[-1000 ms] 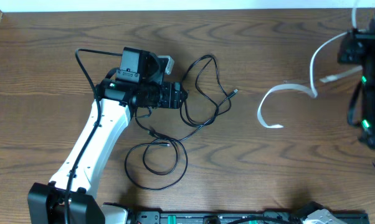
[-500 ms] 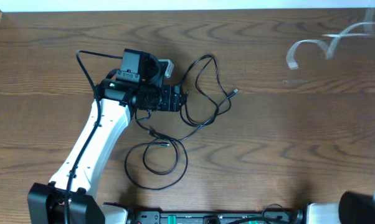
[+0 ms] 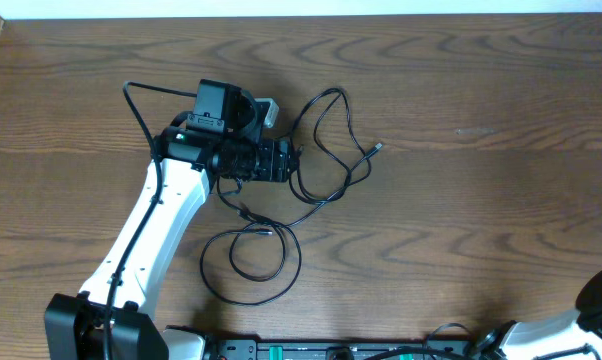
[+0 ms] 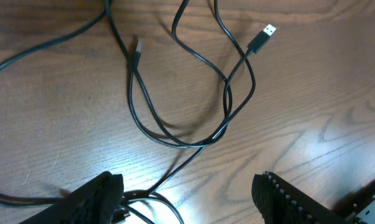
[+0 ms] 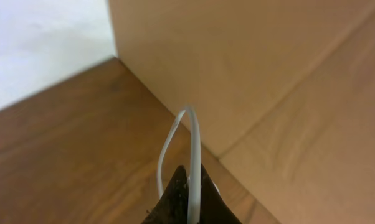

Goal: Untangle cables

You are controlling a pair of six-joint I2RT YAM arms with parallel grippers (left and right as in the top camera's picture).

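Note:
Black cables (image 3: 333, 183) lie in loose crossed loops at the middle of the table, with a second loop (image 3: 284, 272) nearer the front edge. My left gripper (image 3: 295, 160) hovers open at the left edge of the upper loops. In the left wrist view its fingers (image 4: 97, 198) straddle crossing black strands (image 4: 175, 140), holding nothing, and a USB plug (image 4: 262, 37) lies beyond. My right gripper (image 5: 190, 180) is shut on a white cable (image 5: 192, 140), which arcs up from the jaws. That cable is out of the overhead view.
A small grey block (image 3: 268, 108) sits behind the left wrist. Part of the right arm (image 3: 601, 298) shows at the bottom right corner. In the right wrist view a beige board (image 5: 268, 74) stands close ahead over the wooden surface (image 5: 63, 143).
The right arm has carried the white cable down and out of the overhead view. The left arm and the black cables have not moved.

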